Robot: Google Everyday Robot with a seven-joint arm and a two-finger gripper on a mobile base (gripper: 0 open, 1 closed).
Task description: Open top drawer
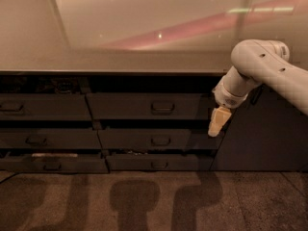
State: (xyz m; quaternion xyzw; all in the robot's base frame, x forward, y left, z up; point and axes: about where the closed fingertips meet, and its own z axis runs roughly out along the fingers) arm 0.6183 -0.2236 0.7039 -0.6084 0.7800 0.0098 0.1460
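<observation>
The step in hand seems to be the approach. The gripper hangs pointing down, just beside the right end of the top drawer, well apart from its handle. Whether it is released or clenched, I cannot tell. Next it probably must go left to the handle, take it, and pull straight outward. The drawer sits directly under the counter: a wide dark grey front with one small loop handle.
</observation>
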